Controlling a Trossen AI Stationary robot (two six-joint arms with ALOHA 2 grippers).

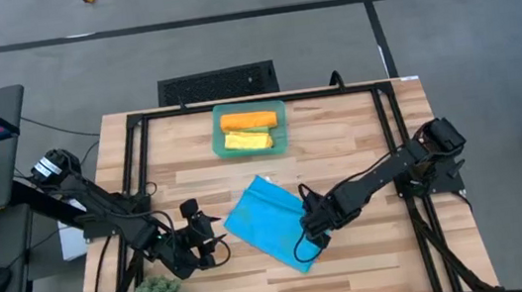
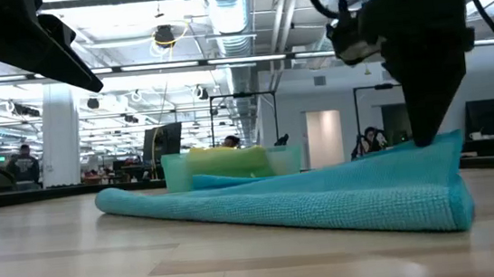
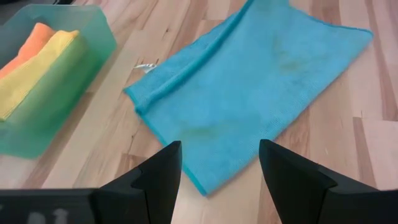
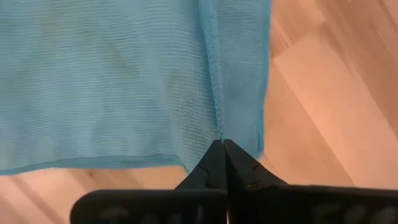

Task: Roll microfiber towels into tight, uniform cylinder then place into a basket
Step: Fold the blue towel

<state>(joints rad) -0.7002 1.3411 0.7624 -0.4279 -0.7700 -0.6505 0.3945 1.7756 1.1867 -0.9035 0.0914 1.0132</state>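
Towels: two (image 1: 247,121) (image 1: 247,141) in basket (image 1: 282,138), one blue (image 1: 265,220) outside.

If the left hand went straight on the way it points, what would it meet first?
Probably the near edge of the flat bright blue microfiber towel, which lies on the table directly ahead of the open left hand; how high the hand is over the table is unclear.
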